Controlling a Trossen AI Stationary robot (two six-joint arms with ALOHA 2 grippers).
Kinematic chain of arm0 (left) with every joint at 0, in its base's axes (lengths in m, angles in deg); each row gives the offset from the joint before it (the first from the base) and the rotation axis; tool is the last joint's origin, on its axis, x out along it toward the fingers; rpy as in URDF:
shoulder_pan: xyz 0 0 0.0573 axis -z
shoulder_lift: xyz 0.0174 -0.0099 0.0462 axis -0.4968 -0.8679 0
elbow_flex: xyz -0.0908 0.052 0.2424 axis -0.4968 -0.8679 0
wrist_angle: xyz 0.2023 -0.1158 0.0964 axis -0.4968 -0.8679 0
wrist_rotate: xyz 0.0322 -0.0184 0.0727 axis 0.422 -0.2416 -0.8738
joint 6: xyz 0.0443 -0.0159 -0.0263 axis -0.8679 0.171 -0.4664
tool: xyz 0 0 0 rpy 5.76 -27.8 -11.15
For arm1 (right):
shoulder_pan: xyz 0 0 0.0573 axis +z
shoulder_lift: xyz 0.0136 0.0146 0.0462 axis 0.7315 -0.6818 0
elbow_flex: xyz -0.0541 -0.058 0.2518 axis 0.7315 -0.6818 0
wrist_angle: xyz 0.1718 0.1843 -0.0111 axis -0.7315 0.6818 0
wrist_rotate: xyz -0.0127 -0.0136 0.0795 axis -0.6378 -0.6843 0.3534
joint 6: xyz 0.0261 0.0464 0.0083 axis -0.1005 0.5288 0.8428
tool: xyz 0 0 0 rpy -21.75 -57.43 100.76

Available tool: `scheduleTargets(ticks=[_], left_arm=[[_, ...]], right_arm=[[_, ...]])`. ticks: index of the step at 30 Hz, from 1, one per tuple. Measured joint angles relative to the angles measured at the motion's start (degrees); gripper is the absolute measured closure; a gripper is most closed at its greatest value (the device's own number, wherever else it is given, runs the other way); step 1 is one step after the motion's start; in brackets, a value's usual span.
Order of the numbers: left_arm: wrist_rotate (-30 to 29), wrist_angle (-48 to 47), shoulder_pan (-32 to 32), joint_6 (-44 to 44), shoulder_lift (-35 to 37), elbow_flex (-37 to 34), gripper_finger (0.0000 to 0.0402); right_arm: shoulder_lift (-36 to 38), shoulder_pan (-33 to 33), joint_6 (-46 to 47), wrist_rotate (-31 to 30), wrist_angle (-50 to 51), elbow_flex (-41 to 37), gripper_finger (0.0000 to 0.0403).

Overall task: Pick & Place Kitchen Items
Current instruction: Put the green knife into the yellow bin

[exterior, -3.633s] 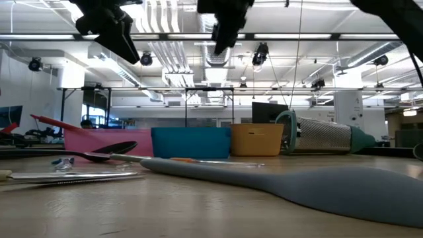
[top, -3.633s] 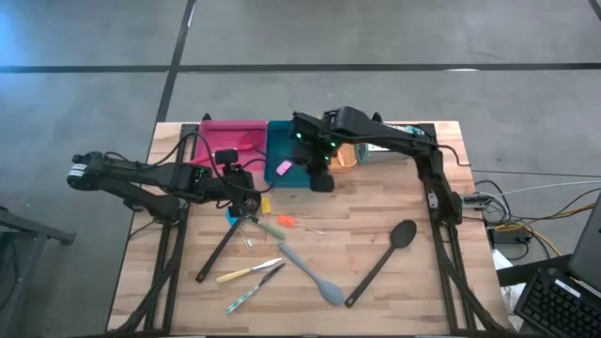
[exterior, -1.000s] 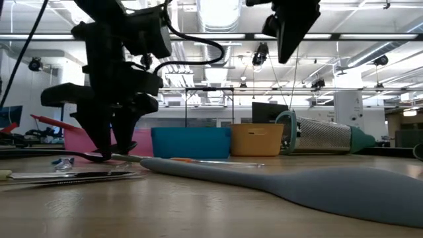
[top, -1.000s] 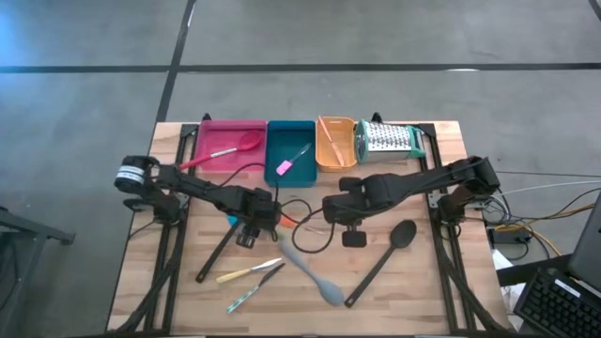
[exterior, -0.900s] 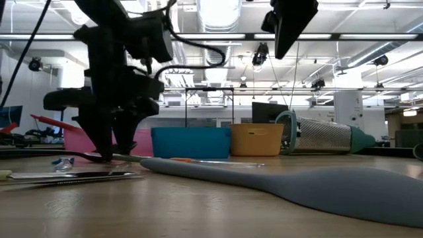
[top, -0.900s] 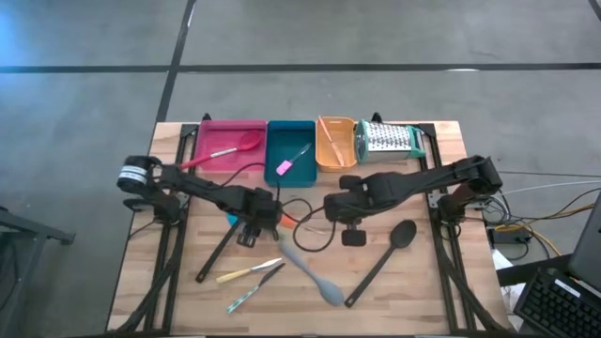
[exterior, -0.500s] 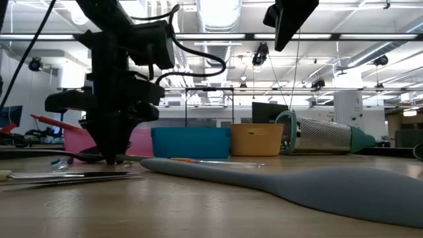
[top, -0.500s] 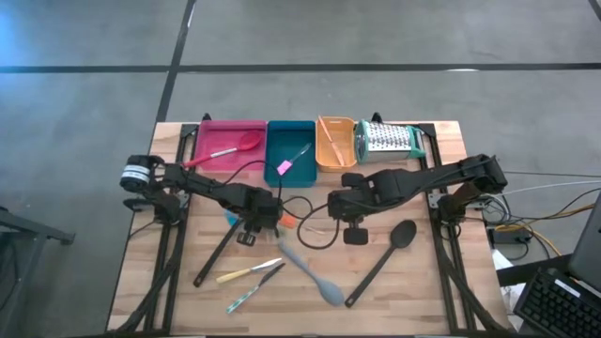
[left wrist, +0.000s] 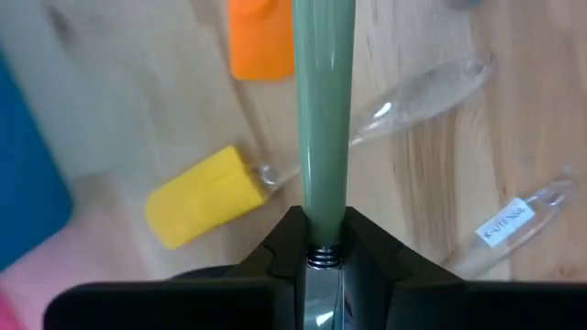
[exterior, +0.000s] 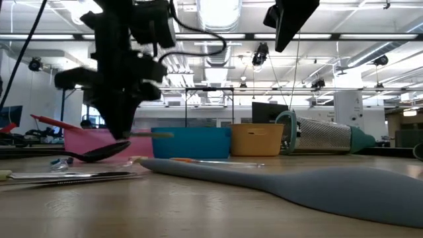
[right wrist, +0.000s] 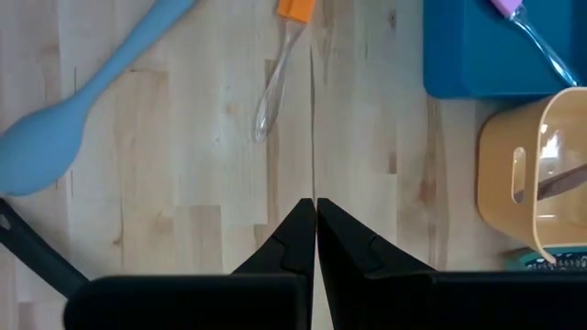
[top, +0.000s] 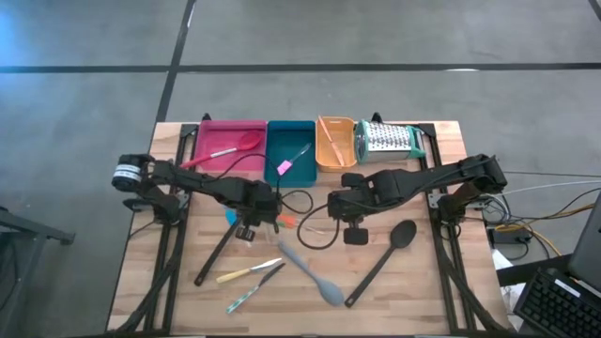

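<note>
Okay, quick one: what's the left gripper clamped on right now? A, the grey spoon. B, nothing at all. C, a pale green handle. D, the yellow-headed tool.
C: in the left wrist view the left gripper is shut on a pale green handle, with the yellow-headed tool lying loose on the table below it.

Three trays, one box grater, two black spoons and one grey spoon.

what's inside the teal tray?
In the teal tray: a pink-headed tool with a clear handle. Nothing else shows; the low view sees only its wall.
</note>
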Motion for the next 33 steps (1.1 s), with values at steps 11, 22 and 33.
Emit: scheduleTargets(ticks=[11, 22, 33], left_arm=[[0.13, 8.45, -0.11, 1.32, 12.48, -0.07, 0.0353], [-0.31, 39.40, -1.54, 1.28, 19.75, -6.34, 0.0353], [-14.28, 55.95, -2.06, 2.53, 14.73, -6.90, 0.0353]], right_arm=[[2.90, 0.44, 4.07, -7.85, -2.89, -5.36, 0.0394], [19.04, 3.04, 4.72, -16.39, -44.61, -29.53, 0.0394], [22.51, 1.76, -6.75, -16.51, -72.23, -41.79, 0.0394]])
